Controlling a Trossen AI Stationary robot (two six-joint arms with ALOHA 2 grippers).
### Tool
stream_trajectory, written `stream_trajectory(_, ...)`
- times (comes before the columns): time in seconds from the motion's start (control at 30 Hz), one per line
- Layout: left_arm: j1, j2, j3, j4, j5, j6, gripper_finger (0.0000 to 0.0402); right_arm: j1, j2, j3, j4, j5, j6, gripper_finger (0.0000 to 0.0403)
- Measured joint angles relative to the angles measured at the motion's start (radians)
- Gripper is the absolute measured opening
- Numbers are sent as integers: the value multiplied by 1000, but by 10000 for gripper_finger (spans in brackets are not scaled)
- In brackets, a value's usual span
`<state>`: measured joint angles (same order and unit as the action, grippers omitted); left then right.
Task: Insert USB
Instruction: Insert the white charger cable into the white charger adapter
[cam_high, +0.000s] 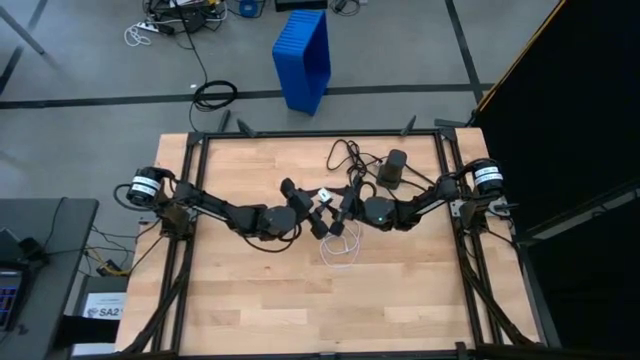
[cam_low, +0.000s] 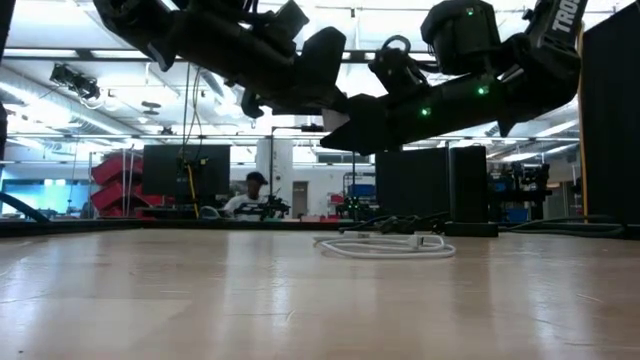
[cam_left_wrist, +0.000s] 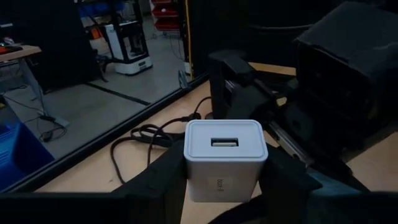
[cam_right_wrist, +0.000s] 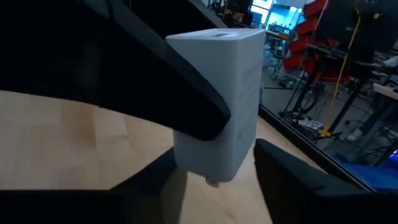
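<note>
- Here the left gripper (cam_left_wrist: 217, 186) is clamped on a white charger (cam_left_wrist: 226, 158), held in the air mid-table with its USB port (cam_left_wrist: 225, 142) facing up and back toward that wrist
- The right gripper (cam_high: 343, 212) hovers just beside the charger; its fingers are part open
- The USB (cam_high: 340, 247), a loose white loop, lies flat on the table (cam_high: 240, 290) just below and toward the front edge from the right gripper, which is the nearer one
- My guess: the plug must be lined up with the port's axis before any push
- A black box (cam_high: 395, 167) stands behind the right arm
</note>
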<state>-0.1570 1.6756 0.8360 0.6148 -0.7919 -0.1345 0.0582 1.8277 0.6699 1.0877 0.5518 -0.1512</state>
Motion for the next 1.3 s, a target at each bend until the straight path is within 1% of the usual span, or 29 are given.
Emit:
stream_trajectory(0.13,0,2,0,0,-5,0,148,0,-1,1,33,-2,24,214)
stream_trajectory(0.2,0,1,0,2,-7,-1,148,0,-1,2,39,-1,27,216)
stream_trajectory(0.27,0,1,0,2,-11,-1,148,0,-1,6,27,3,27,210)
stream_trajectory(0.37,2,1,0,3,-11,-1,148,2,-1,18,0,41,26,181)
stream_trajectory(0.43,4,1,0,4,8,-1,148,3,-1,18,-1,41,20,148)
stream_trajectory(0.53,9,1,1,15,2,-13,148,3,-1,18,8,55,10,94)
stream_trajectory(0.6,10,1,1,2,2,-6,148,2,-1,18,10,58,-13,68)
stream_trajectory(0.73,5,0,0,-17,14,59,150,7,-1,16,-2,56,-37,68)
stream_trajectory(0.83,-9,-2,-1,-23,14,120,167,7,-1,16,-19,36,-41,68)
stream_trajectory(0.9,-17,-18,-3,-58,23,153,184,7,-1,16,-38,-2,-27,68)
stream_trajectory(1.07,-44,-96,-3,-202,26,158,219,-4,-1,18,-58,-117,3,68)
stream_trajectory(1.17,-65,-155,-25,-226,12,161,228,-27,-1,17,-77,-241,43,68)
stream_trajectory(1.3,-89,-233,-84,-221,0,182,229,-71,-1,17,-114,-421,90,68)
